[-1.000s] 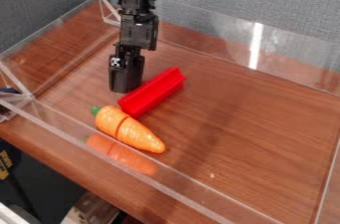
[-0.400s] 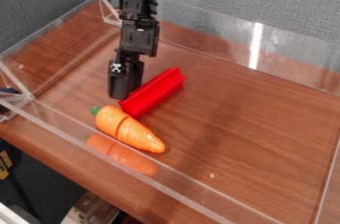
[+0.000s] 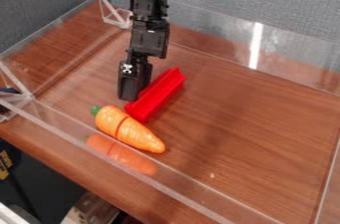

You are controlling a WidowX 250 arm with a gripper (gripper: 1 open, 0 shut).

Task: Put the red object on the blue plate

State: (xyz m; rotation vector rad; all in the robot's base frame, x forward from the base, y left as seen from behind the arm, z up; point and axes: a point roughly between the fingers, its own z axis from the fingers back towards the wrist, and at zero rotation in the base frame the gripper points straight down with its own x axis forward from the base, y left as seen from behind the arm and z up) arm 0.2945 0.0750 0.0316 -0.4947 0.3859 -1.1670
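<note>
Red block [image 3: 158, 95] lies diagonally on the wooden table [image 3: 253, 128], its upper left edge hidden behind the end effector [image 3: 130, 87]. Whether that is clenched is unclear. Its white marking is unreadable. A carrot [image 3: 129, 129] lies near.

1. One red object [image 3: 157, 94], a bar-shaped block.
2. One orange carrot [image 3: 129, 130] with a green end.
3. One robot arm [image 3: 143, 24].
4. One clear-walled tray [image 3: 259, 44] on one wooden counter [image 3: 253, 118].
</note>
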